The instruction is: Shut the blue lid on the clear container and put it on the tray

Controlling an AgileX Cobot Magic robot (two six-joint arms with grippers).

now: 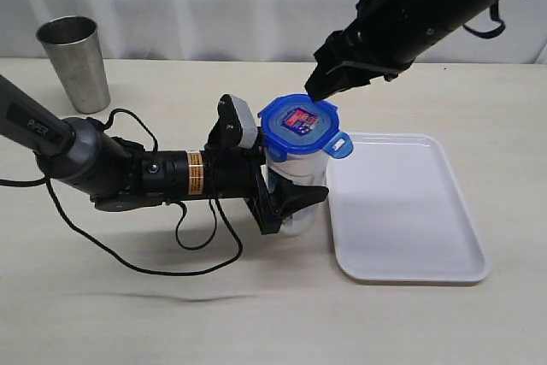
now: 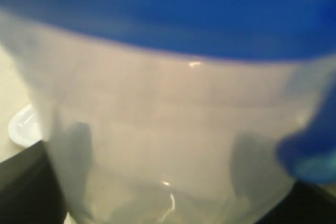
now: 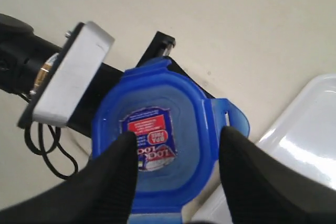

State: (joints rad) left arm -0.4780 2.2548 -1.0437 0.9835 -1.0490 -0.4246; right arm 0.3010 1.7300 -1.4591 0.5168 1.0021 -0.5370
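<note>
Beneath the spread right claw (image 3: pixel 177 139), the blue lid (image 1: pixel 299 121) should be pressed down squarely; the clear container (image 1: pixel 295 170) is gripped by the left claw (image 1: pixel 289 201).

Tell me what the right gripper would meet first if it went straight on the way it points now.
Most likely the blue lid sitting on the clear container. The right gripper points down at it, open, with one finger on each side in the wrist view. How much gap is left is hard to judge.
</note>
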